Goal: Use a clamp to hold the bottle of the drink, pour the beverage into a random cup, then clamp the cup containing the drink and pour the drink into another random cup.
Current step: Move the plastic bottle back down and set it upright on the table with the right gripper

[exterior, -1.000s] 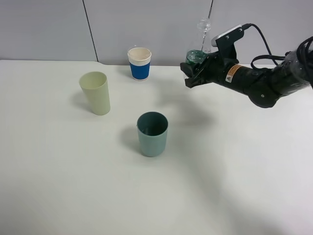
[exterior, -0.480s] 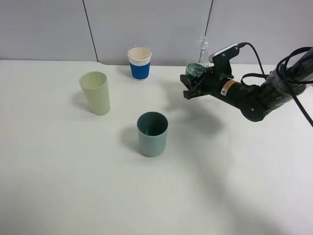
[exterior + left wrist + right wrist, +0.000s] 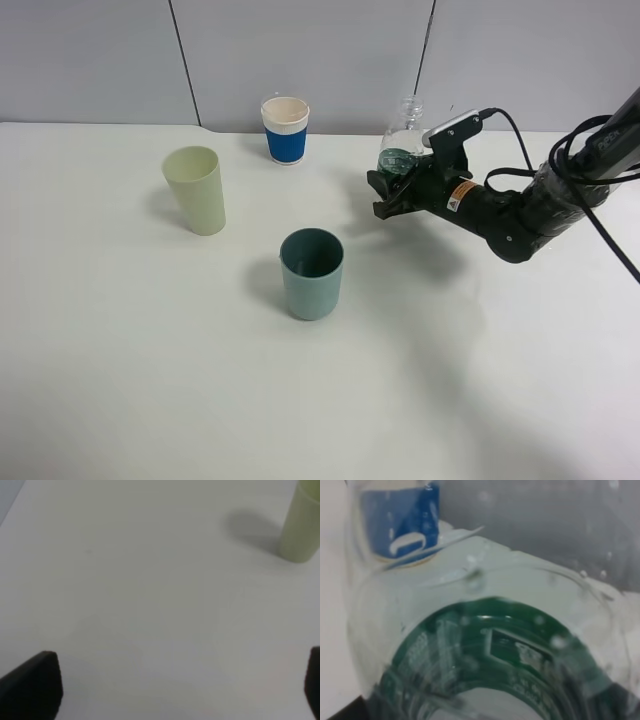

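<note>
Left gripper (image 3: 175, 685) hangs with jaws spread and empty near the pale green cup (image 3: 195, 188), the teal cup (image 3: 312, 272) sits mid-table, and the right gripper (image 3: 388, 190) is clenched on the bottle (image 3: 400, 152) well off to that cup's right, setting it down on the table (image 3: 150, 380).

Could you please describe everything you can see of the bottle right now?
The bottle is clear plastic with a green label band, a narrow neck on top and droplets on its wall. It is roughly upright, to the right of the blue cup, clamped by the right tool.
</note>
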`<control>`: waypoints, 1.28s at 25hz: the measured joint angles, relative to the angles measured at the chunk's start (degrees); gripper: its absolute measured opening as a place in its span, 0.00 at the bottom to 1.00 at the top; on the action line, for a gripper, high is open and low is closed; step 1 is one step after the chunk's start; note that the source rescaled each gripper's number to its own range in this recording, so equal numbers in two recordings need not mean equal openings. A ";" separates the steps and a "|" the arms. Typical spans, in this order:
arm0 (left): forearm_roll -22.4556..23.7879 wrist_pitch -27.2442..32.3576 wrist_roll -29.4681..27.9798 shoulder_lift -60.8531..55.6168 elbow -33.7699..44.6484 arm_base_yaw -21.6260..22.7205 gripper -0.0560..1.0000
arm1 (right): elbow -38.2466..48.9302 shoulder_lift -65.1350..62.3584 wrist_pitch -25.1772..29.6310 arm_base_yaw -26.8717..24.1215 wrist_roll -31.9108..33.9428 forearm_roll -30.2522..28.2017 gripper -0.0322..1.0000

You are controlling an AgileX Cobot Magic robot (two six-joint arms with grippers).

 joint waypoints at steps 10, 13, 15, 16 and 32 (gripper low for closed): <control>0.00 0.00 0.00 0.00 0.00 0.00 0.96 | 0.00 0.00 0.64 0.00 0.00 0.36 0.09; 0.00 0.00 0.00 0.00 0.00 0.00 0.96 | 0.00 0.00 0.89 0.00 0.55 1.64 0.09; 0.00 0.00 0.00 0.00 0.00 0.00 0.96 | 0.00 0.00 0.89 0.00 1.55 2.30 0.09; 0.00 0.00 0.00 0.00 0.00 0.00 0.96 | 0.00 0.00 0.89 0.00 1.68 2.51 0.09; 0.00 0.00 0.00 0.00 0.00 0.00 0.96 | 0.00 0.00 -1.63 0.00 2.34 2.68 0.45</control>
